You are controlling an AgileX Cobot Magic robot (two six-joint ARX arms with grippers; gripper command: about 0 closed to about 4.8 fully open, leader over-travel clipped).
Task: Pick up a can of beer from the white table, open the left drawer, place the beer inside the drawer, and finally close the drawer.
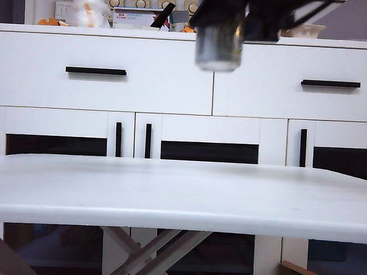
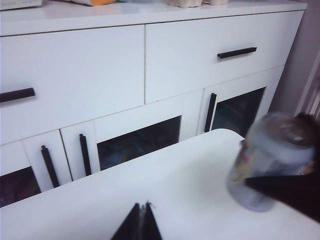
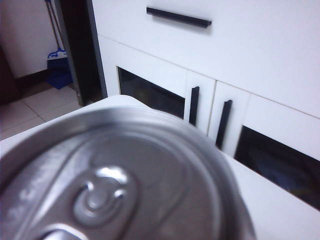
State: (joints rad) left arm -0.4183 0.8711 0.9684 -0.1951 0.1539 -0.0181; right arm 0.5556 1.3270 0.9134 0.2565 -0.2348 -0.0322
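Observation:
The can of beer (image 1: 219, 48) hangs blurred high over the white table (image 1: 180, 193), in front of the seam between the two drawers, with my right gripper (image 1: 239, 17) shut on it from above. In the left wrist view the can (image 2: 265, 160) shows clamped by a dark finger (image 2: 292, 192) near the table's corner. The can's silver top (image 3: 120, 185) fills the right wrist view and hides the right fingers. The left drawer (image 1: 100, 87) is closed, its black bar handle (image 1: 96, 71) level. My left gripper (image 2: 142, 207) is shut and empty high above the table (image 2: 150, 185).
The right drawer (image 1: 296, 97) is closed too. Lower doors with vertical black handles (image 1: 118, 139) stand behind the table. Boxes and a plastic jar (image 1: 85, 9) sit on the sideboard top. A blue broom (image 3: 57, 57) leans past the sideboard's end.

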